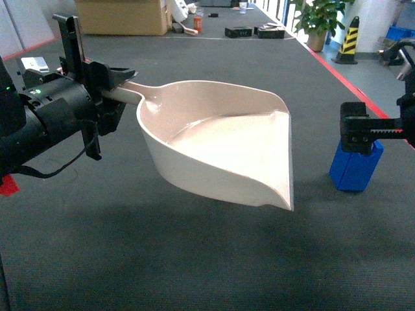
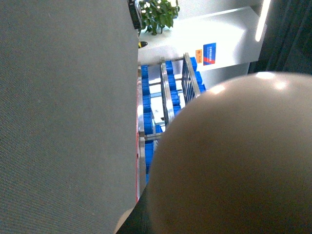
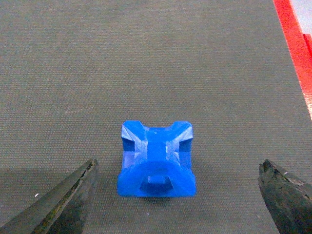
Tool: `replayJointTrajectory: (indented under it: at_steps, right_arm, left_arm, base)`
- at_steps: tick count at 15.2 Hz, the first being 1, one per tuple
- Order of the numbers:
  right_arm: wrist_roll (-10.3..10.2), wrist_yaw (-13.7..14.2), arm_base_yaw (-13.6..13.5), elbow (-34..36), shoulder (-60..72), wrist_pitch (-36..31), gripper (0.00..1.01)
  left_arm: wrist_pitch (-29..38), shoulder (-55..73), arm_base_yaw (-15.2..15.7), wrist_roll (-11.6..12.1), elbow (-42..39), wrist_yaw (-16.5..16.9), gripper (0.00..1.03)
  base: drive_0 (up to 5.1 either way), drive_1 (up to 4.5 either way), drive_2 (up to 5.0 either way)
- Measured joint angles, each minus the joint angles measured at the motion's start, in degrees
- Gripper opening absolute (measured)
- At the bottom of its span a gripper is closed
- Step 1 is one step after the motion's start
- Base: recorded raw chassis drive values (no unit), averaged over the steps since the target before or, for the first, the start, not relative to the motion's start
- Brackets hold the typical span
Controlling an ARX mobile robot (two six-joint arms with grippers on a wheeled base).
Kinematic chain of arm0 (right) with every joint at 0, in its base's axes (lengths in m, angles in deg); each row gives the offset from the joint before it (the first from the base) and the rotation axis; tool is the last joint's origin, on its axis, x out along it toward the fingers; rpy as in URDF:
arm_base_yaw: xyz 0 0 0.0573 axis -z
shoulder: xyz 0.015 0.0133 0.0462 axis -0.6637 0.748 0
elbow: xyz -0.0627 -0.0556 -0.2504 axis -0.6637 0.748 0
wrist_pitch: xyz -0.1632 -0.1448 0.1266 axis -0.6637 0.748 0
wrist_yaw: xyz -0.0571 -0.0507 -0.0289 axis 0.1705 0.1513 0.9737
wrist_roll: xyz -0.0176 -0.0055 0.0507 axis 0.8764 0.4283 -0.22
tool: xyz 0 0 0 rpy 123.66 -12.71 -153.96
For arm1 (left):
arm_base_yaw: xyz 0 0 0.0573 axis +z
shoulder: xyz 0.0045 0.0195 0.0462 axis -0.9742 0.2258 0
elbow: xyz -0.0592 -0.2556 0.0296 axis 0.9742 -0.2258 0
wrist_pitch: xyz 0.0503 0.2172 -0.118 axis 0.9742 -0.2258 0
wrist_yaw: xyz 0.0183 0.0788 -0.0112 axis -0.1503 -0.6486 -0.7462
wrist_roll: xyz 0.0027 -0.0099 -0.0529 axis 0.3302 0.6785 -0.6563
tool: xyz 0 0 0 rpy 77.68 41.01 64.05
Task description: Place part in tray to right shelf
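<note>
Part [image 3: 157, 163] standing on dark mat, right of tray [image 1: 224, 146]. Right gripper [image 3: 178, 195] spread wide, straddling it, not touching. Left gripper [image 1: 107, 81] clenched on tray handle. Lower straight, centre, then close.

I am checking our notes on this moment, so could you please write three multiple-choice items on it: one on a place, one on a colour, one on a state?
1. Where is the part?
A. in the tray
B. on the dark mat, right of the tray
C. on the cardboard box

2. What colour is the tray?
A. cream
B. red
C. green

3. How is the right gripper?
A. shut on the part
B. open, with the part between its fingers
C. shut on the tray

Answers: 1 B, the head view shows it standing on the mat beside the tray's lip; 2 A, its bowl is plainly cream; 3 B, the right wrist view shows both fingers well clear of it.
</note>
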Motion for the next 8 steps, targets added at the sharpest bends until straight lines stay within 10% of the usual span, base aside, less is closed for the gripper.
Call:
replayJointTrajectory:
  at_steps: [1, 3, 8]
  right_arm:
    - [-0.39, 0.33, -0.31, -1.49, 2.43, -0.09, 0.98]
    - [-1.68, 0.48, -0.68, -2.93, 8.35, -3.89, 0.51]
    - [-1.57, -0.72, -0.66, 3.89, 0.70, -7.13, 0.46]
  left_arm:
    - [0.00, 0.00, 0.00, 0.00, 0.00, 0.00, 0.14]
    - [0.00, 0.00, 0.00, 0.00, 0.00, 0.00, 0.14]
    - [-0.02, 0.00, 0.02, 0.00, 0.00, -0.09, 0.14]
  base:
    - [0.0, 0.00, 0.0]
    - [0.0, 0.00, 0.0]
    - [0.0, 0.00, 0.0]
